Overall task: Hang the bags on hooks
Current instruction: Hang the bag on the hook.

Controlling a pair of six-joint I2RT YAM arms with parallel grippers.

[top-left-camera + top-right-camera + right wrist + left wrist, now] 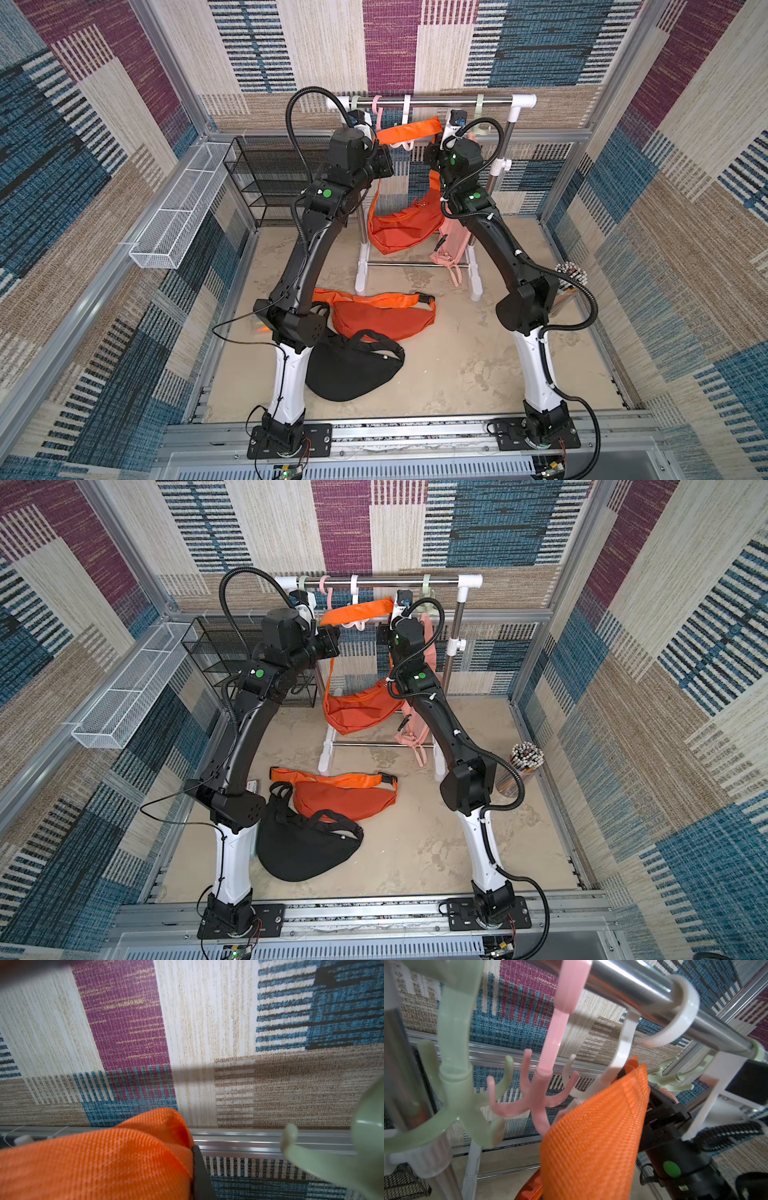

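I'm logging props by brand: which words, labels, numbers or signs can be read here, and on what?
No readable text anywhere.
On the orange strap, hanging orange bag, floor orange bag and black bag: no print visible.
On the pencils: markings too small to read.
The green dots: plain, no characters.

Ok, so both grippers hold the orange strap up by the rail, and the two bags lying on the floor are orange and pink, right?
Not pink: both top views show the bags on the floor are an orange bag and a black bag; the pink bag hangs on the rack. The left gripper and right gripper do hold the orange strap by the rail.
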